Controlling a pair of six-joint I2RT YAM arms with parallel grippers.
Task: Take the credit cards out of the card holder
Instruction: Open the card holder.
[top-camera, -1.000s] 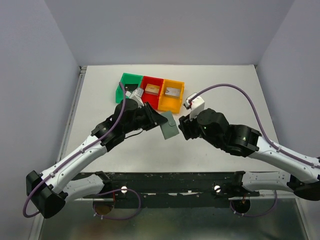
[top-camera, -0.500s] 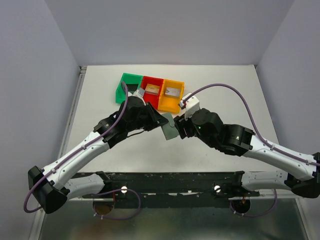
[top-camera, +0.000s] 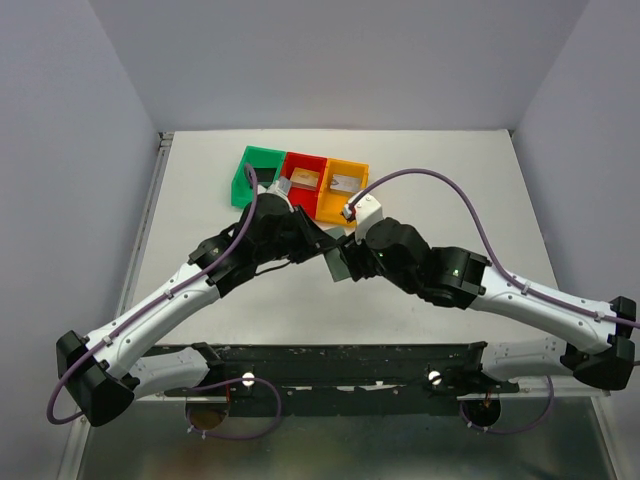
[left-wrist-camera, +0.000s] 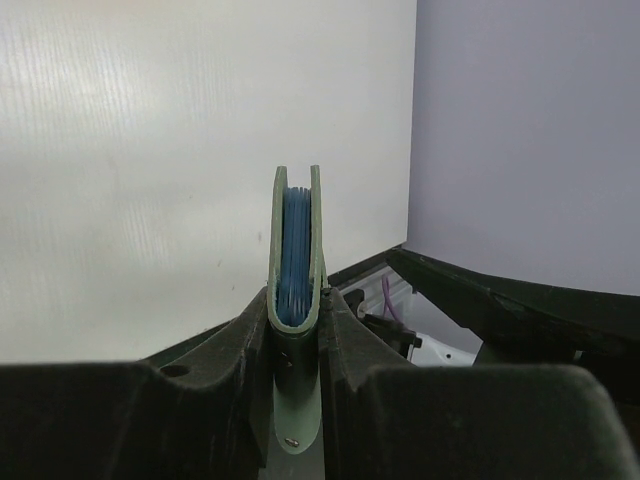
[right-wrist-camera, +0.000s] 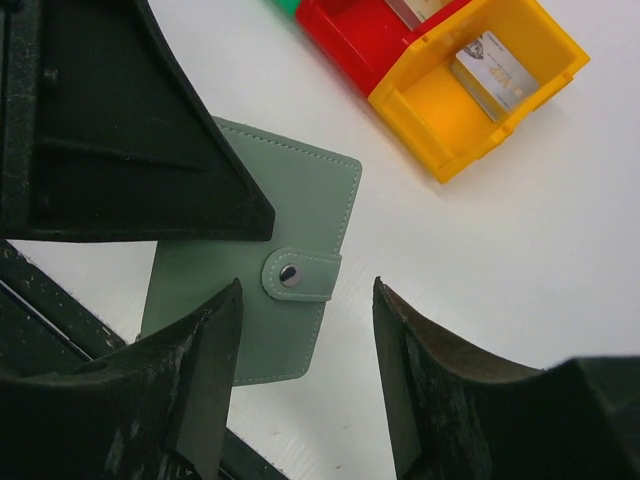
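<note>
**A:** Card holder, the small flat grey-green bifold wallet (right-wrist-camera: 300, 200): where is it?

**B:** Near the middle of the white table (top-camera: 450, 180), between the two arms, in the left gripper (left-wrist-camera: 297, 325). That pincer is clamped on one edge of it, with a black finger pressed against each cover.

**A:** Open or folded?

**B:** Folded. From the left wrist it shows edge-on, the two green covers close together with blue pocket layers packed between them. Its small side tab (right-wrist-camera: 300, 275) wraps over the edge and carries a metal stud.

**A:** And the right gripper (right-wrist-camera: 305, 300)?

**B:** Its jaws stand apart, gripping nothing. They hover at the tab side of the wallet, one finger on each side of the tab in the wrist view. Whether they touch it I cannot tell.

**A:** What lies beyond?

**B:** Three plastic bins stand in a row toward the far side: a green bin (top-camera: 262, 153), a red bin (top-camera: 305, 158) and an orange bin (top-camera: 340, 210). The orange one is nearest the wallet and holds a silvery-grey flat piece (right-wrist-camera: 490, 75).
</note>
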